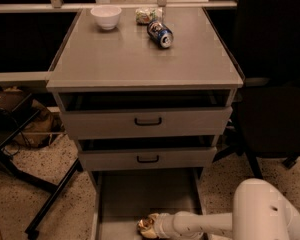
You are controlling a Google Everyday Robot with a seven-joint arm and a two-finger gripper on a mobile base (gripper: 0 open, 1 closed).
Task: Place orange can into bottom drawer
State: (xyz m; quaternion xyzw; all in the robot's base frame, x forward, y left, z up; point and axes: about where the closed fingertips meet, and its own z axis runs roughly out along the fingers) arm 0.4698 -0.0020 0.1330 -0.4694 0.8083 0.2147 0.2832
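Note:
The bottom drawer stands pulled out below the two upper drawers, with a long flat grey floor and thin side walls. The orange can, gold-orange mottled, is low over the drawer floor near its front end. My white arm reaches in from the lower right, and my gripper is at the can, hard against its right side. The can hides the fingertips.
On the cabinet top lie a dark blue can on its side, a pale green-and-white packet and a white bowl. Two grey drawers with black handles stand slightly open. A black chair is right, a black stand leg left.

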